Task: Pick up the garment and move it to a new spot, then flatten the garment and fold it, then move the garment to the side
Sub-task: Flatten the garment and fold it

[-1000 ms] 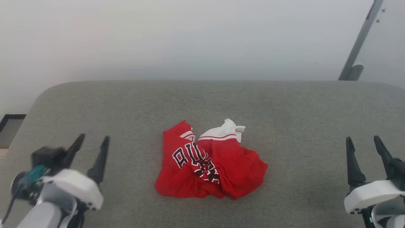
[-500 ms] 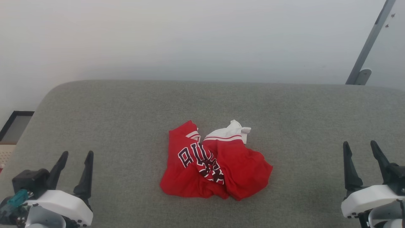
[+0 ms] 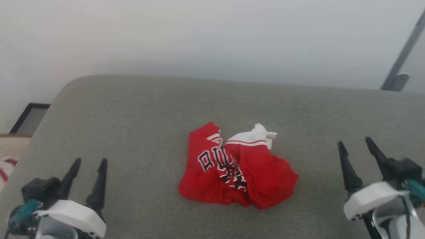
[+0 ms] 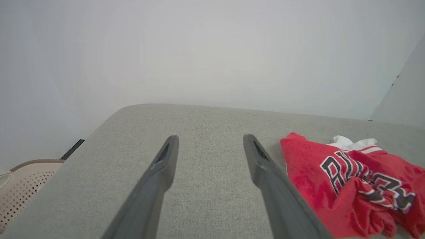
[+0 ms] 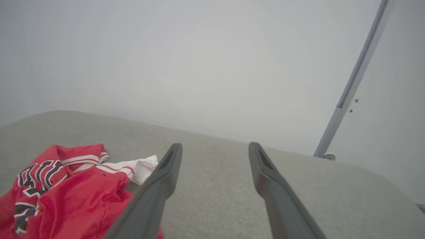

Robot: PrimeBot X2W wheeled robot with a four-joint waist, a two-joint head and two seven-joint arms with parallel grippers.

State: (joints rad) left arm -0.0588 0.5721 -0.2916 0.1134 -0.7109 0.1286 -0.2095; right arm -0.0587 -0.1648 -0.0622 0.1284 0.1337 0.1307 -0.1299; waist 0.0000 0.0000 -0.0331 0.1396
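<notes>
The garment [image 3: 239, 171], a red T-shirt with a white sleeve and black-white lettering, lies crumpled in a heap at the middle of the grey padded surface [image 3: 139, 126]. It also shows at the right of the left wrist view [image 4: 352, 186] and at the lower left of the right wrist view [image 5: 66, 192]. My left gripper [image 3: 89, 162] stands open at the lower left, well clear of the garment. At the lower right my right gripper [image 3: 355, 144] is open too, apart from the garment. Both hold nothing [image 4: 209, 139] [image 5: 215, 146].
A pale wall rises behind the surface. A grey slanted pole [image 3: 401, 56] stands at the far right. A beige woven basket [image 4: 23, 186] sits off the surface's left edge, with a red-and-white striped cloth [image 3: 6, 166] inside it. The surface's left corner is rounded.
The head camera has swung left, shifting the whole scene right. My left gripper dropped lower in the frame. My right gripper moved slightly inward. The garment lies as before.
</notes>
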